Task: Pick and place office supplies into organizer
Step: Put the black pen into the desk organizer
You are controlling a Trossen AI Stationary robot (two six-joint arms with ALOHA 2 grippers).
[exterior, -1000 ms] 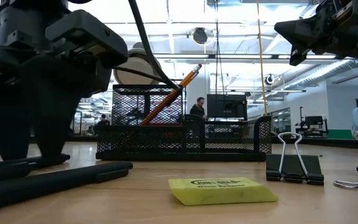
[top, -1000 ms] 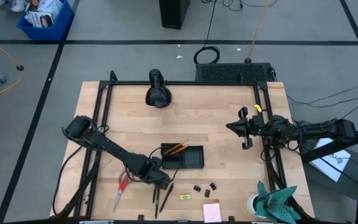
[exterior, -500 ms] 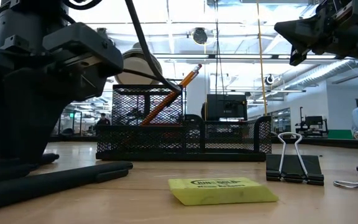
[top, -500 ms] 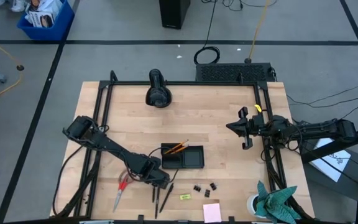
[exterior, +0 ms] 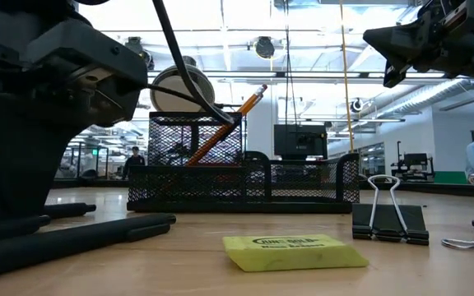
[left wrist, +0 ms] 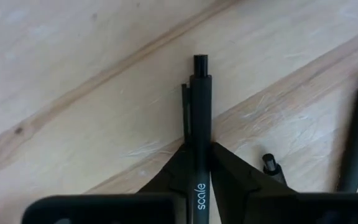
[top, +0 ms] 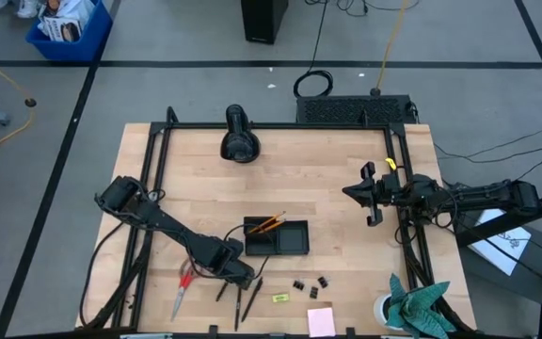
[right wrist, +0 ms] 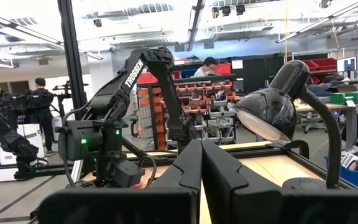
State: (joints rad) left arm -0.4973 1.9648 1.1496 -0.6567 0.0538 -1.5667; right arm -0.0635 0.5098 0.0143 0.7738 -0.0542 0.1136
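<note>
near the surface's front edge, left pincer (left wrist: 199, 163) pinching a black pen (left wrist: 199, 118); right pincer (top: 369, 197) pressed together, hovering well apart from organizer (top: 277, 236).

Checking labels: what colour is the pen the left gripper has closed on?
Black, with white lettering on the pen; the left wrist view shows it best.

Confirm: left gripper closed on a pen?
Yes, the left gripper pinches a black pen between its fingers, lying on the table.
</note>
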